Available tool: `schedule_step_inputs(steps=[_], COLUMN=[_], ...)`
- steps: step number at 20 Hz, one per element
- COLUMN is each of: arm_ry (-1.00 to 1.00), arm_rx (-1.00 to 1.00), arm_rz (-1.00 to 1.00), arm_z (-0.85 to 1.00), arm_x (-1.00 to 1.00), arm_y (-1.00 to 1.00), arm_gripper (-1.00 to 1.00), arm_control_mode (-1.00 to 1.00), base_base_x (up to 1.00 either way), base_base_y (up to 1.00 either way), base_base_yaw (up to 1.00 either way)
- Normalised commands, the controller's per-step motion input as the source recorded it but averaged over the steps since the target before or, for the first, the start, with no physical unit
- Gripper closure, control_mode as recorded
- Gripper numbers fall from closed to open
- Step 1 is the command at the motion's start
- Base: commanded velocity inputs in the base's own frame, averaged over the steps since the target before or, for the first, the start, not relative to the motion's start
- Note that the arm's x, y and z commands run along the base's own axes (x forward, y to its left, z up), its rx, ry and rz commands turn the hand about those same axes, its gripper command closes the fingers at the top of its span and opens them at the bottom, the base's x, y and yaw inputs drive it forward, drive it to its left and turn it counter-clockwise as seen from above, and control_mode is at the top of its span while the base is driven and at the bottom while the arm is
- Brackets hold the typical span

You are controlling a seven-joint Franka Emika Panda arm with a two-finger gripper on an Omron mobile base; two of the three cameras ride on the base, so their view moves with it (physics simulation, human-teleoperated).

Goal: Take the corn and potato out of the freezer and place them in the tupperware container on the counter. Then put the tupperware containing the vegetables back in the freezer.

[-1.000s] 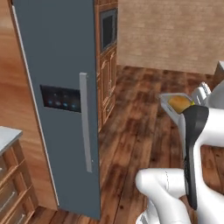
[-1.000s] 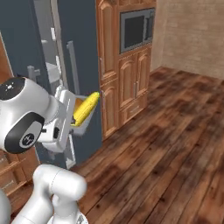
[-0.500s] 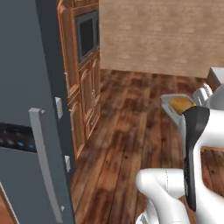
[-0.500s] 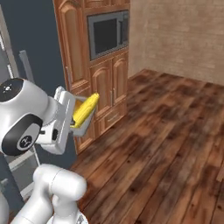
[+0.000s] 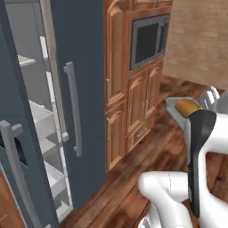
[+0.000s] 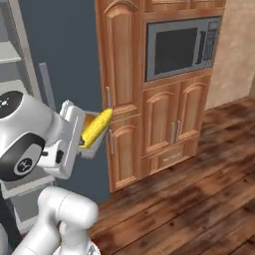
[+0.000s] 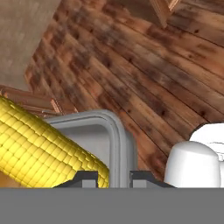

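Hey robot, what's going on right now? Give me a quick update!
Gripper shut on tupperware container rim. Corn and potato in the container, carried in the air. Freezer door open, shelves showing; nothing seen in the way.

One knobbly yellow corn cob (image 6: 96, 128), one golden-brown potato (image 5: 187, 106), one shallow grey plastic tray (image 7: 112, 138), one built-in microwave (image 6: 181, 48), two long grey freezer handles (image 5: 74, 115).

Yellow corn (image 6: 97, 127) and golden-brown potato (image 5: 187, 106) lie in the grey tupperware container (image 7: 114, 140), held aloft.
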Motion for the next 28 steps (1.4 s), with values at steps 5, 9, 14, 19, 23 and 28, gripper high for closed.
schedule_step_inputs(steps=[5, 9, 14, 19, 23, 28], arm_ry=[0.0, 0.0, 0.0, 0.0, 0.0, 0.0], arm_rx=[0.0, 0.0, 0.0, 0.0, 0.0, 0.0], arm_rz=[0.0, 0.0, 0.0, 0.0, 0.0, 0.0], arm_z=[0.0, 0.0, 0.0, 0.0, 0.0, 0.0], arm_x=[0.0, 0.0, 0.0, 0.0, 0.0, 0.0], arm_y=[0.0, 0.0, 0.0, 0.0, 0.0, 0.0], arm_gripper=[1.0, 1.0, 1.0, 1.0, 1.0, 1.0], arm_control_mode=[1.0, 1.0, 1.0, 1.0, 1.0, 1.0], base_base_x=[0.84, 0.59, 0.45, 0.41, 0.57, 0.36], base_base_y=[-0.18, 0.07, 0.15, -0.01, 0.0, 0.0], base_base_yaw=[0.76, 0.73, 0.72, 0.26, 0.02, 0.01])
